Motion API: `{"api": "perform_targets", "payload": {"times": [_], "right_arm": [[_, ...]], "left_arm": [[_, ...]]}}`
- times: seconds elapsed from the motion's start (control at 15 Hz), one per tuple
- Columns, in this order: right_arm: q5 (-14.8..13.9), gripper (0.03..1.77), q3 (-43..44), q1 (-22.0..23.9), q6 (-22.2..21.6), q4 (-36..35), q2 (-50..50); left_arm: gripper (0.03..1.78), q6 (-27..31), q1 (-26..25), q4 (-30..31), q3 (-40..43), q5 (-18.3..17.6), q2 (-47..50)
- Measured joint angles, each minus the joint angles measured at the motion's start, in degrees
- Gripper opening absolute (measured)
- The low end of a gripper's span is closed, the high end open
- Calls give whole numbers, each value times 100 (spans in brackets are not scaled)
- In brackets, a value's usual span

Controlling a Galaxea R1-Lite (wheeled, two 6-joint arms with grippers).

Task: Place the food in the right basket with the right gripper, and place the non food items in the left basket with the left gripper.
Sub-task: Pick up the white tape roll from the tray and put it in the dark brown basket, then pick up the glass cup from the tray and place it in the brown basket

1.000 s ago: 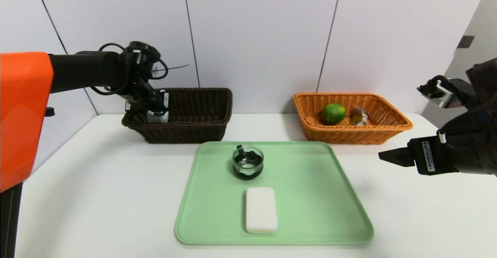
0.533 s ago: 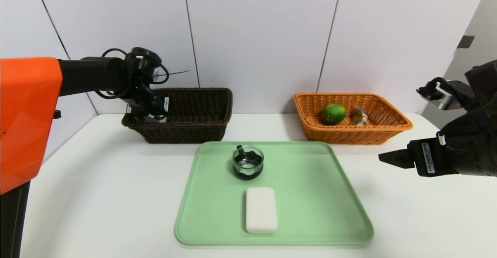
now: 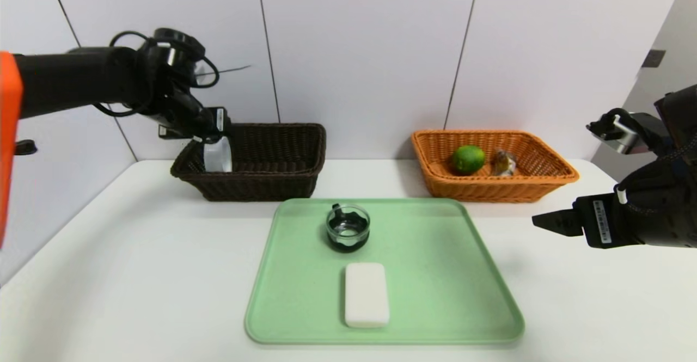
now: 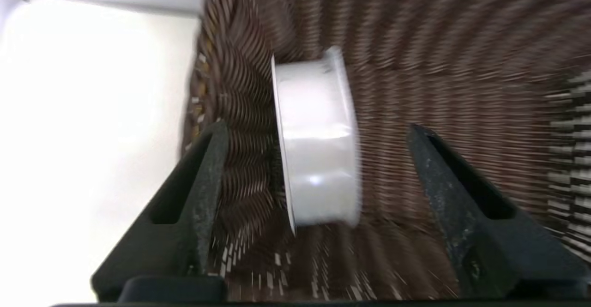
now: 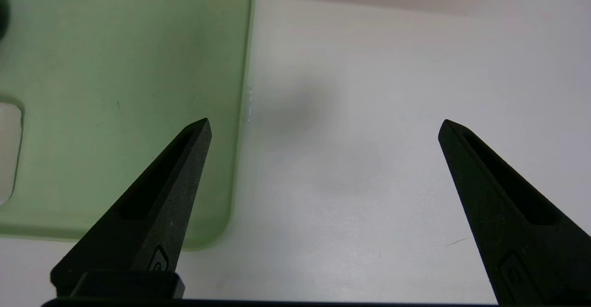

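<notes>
My left gripper (image 3: 209,128) hangs open above the left end of the dark brown left basket (image 3: 272,182). The white ring-shaped roll (image 3: 218,155) stands on edge inside that basket, free of both fingers (image 4: 318,136). A glass cup (image 3: 348,227) with black inside and a white soap-like bar (image 3: 367,294) lie on the green tray (image 3: 435,275). The green lime (image 3: 468,159) and the wrapped sweets (image 3: 504,163) rest in the orange right basket (image 3: 539,179). My right gripper (image 3: 544,223) hovers open over the table, right of the tray (image 5: 325,127).
Both baskets stand against the white back wall. The tray (image 5: 115,90) fills the middle of the white table (image 3: 136,275). Bare table lies to the left and right of the tray.
The left gripper opened, let go of the white roll inside the dark basket and rose above the rim. The right arm stayed still.
</notes>
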State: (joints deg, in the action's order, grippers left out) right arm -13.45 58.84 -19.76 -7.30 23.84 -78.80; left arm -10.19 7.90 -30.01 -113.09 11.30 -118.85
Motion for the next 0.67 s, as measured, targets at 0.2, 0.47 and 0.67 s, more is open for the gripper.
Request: {"api": "perform_targets", "payload": {"times": [0.2, 0.47, 0.67], "right_arm": [[-20, 170, -79, -27, 13, -1, 20], [-41, 170, -143, -63, 15, -6, 49], [-63, 170, -160, -68, 13, -4, 116]], "left_arm": [[149, -118, 483, -584, 2, 52, 1003], [158, -1451, 1936, -2170, 9, 46, 1852], [162, -2531, 2834, -2826, 16, 22, 1987]]}}
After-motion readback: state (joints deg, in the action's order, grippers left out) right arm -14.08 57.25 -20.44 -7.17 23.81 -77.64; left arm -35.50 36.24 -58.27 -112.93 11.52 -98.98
